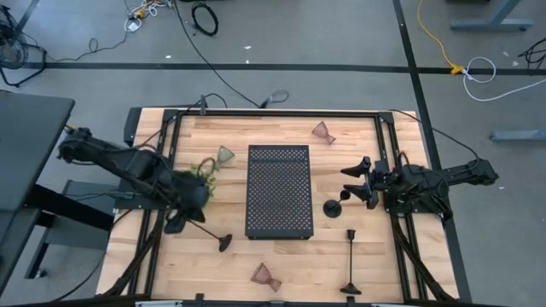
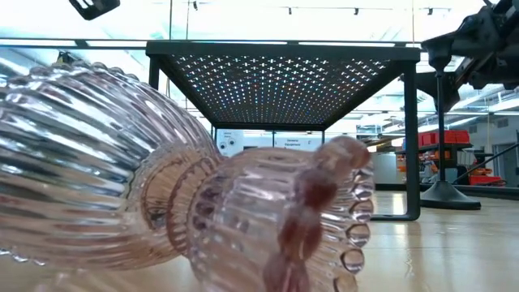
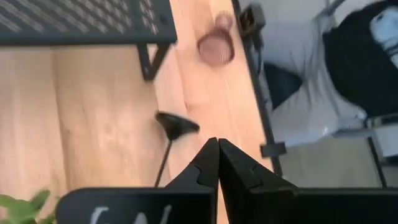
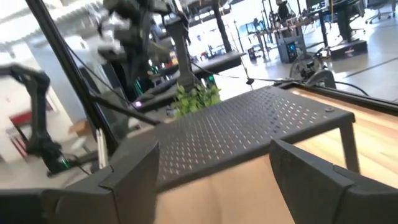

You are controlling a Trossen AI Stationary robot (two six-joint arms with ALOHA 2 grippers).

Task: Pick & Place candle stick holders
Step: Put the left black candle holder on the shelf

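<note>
My left gripper [image 1: 189, 215] [image 3: 217, 149] is shut, raised over the table left of the black perforated tray [image 1: 278, 191]. A black candle stick holder [image 1: 209, 232] lies below it, its disc base [image 3: 176, 124] toward the near edge. My right gripper [image 1: 350, 181] [image 4: 214, 180] is open and empty, right of the tray. Just in front of it another holder stands upright on its disc base [image 1: 333, 207] [image 2: 444, 191]. A third holder [image 1: 350, 260] is near the near right edge. Glass cups: pinkish [image 1: 322, 132], greenish [image 1: 224, 155], and pinkish on its side [image 1: 266, 275] [image 2: 243, 211]. My left gripper's shut fingers [image 3: 208, 165] are above the lying holder's stick [image 3: 165, 162], which runs under the gripper's body. They do not touch it.
A green plant sprig [image 1: 205, 170] shows by the greenish cup, close to my left arm. The tray stands on legs [image 2: 412, 138] in the table's middle. Black rails [image 1: 388, 145] frame the table. A person in grey [image 3: 311, 93] shows beyond the table's near edge.
</note>
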